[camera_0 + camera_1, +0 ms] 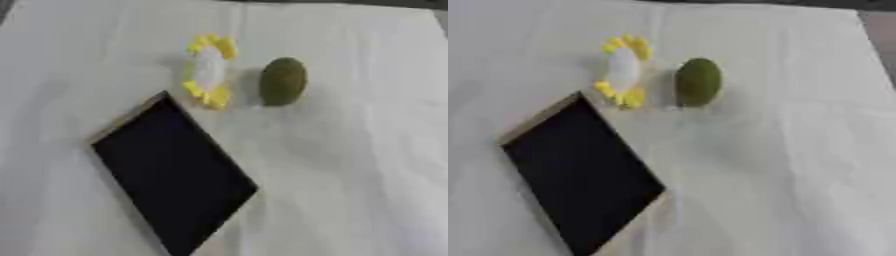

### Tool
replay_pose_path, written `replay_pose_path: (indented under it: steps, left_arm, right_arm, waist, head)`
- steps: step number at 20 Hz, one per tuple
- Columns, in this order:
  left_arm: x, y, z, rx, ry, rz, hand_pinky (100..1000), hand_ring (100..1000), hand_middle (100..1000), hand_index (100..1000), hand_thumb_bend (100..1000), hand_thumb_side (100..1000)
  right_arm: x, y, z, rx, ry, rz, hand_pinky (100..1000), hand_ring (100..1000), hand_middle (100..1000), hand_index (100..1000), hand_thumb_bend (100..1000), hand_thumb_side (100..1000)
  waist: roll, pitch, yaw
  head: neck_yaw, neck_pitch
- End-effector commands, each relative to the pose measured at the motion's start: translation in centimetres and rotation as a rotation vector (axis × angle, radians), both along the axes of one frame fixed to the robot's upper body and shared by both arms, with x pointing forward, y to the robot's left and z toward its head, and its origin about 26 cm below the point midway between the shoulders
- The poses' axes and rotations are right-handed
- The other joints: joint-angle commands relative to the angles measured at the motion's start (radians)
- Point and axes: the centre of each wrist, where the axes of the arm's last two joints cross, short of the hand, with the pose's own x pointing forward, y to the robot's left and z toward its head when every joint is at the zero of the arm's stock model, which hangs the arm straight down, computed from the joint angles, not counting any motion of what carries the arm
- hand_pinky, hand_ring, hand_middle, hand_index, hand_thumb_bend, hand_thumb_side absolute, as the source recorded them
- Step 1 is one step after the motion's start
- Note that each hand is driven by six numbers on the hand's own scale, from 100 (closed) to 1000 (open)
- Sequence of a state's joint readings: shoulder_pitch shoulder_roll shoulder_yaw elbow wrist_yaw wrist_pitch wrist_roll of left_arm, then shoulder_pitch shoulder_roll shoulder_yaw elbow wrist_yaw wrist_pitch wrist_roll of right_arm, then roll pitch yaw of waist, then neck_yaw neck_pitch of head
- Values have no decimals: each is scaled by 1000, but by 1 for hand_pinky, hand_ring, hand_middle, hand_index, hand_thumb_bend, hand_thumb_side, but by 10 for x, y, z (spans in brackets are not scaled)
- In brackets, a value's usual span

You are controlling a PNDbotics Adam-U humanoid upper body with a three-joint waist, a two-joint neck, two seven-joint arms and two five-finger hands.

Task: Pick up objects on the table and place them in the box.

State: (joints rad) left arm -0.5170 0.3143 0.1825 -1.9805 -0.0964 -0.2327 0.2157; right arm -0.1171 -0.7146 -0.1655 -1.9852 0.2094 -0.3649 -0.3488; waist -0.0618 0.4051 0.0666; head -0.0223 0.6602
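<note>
A shallow rectangular box with a dark interior and tan cardboard rim (pixel 131 116) sits turned diagonally on a white cloth-covered table (pixel 350 175). Just beyond its far corner lies a white oval object with yellow frilled ends (pixel 208 70). Beside that, farther right, lies an olive-green egg-shaped object (pixel 283 81). Neither robot hand shows, so the fingers' state cannot be told.

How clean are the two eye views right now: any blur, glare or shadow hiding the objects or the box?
Left eye view: soft all over, edges of the yellow-and-white object and green oval object smeared; box interior reads plain black, contents cannot be told. Right eye view: same blur, no glare on the white cloth, only faint shadows beside the objects. Neither hand shows.
</note>
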Motion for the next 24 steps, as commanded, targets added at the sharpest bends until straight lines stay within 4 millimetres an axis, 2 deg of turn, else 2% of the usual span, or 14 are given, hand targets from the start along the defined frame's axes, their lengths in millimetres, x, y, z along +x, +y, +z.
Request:
replay_pose_path:
  steps: [1,9,14,17,21,24]
  left_arm:
    - [-4,1,6,10,-25,-6,785,726,637,821,174,576]
    - [-4,0,5,11,-20,-9,785,729,636,820,173,578]
    - [-4,0,4,15,-12,-12,785,729,635,820,170,580]
    - [-4,-1,4,17,-7,-18,785,729,635,820,168,582]
    - [-4,-1,3,20,0,-26,785,728,633,819,165,585]
    - [-4,-3,2,25,10,-38,785,728,633,819,161,590]
  right_arm:
    - [-2,-1,8,-21,-22,3,891,874,584,903,100,543]
    - [-2,-1,13,-77,-12,6,894,890,616,910,100,541]
    - [0,-1,34,-298,21,-22,896,906,715,903,100,539]
    - [1,3,47,-461,57,-61,892,901,747,894,100,456]
    - [3,8,55,-660,150,-101,898,918,805,901,100,497]
    - [5,14,59,-796,202,-110,900,920,833,904,100,451]
  waist:
    - [1,-27,-2]
    - [-1,-32,-3]
    - [-1,-34,-3]
    - [-2,-34,-1]
    - [-5,-34,3]
    - [-7,-34,7]
  head:
    - [-3,2]
    - [-2,5]
    - [-3,10]
    - [-5,11]
    - [-8,11]
    - [-8,12]
